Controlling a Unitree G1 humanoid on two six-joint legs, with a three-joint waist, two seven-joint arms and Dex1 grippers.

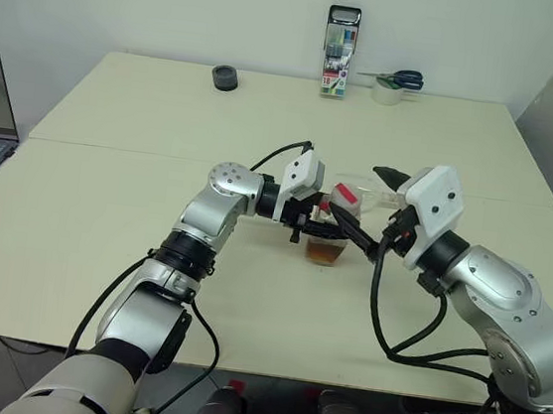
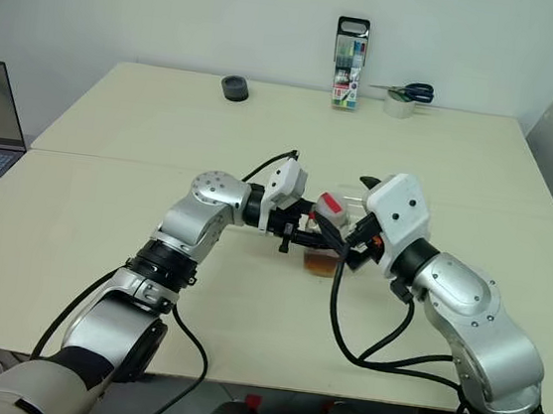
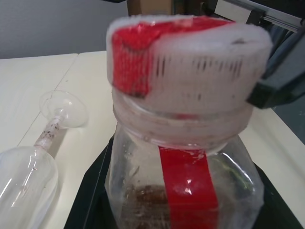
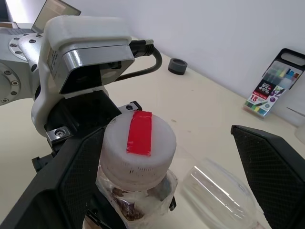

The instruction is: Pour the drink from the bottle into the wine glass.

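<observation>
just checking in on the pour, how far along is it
Early stage. Done: the left gripper is shut on the bottle, holding it upright. In hand: the right gripper has its jaws open around the white cap, which is still on. Left: uncapping and pouring. The drink is still in the bottle, and the wine glass lies on its side, empty, so it needs standing up.

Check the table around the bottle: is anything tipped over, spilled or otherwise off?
Yes. The wine glass lies on its side on the table beside the bottle, foot pointing away, so it cannot take a pour. The bottle's cap is on, with the left tool shut on the bottle. No spill visible.
</observation>
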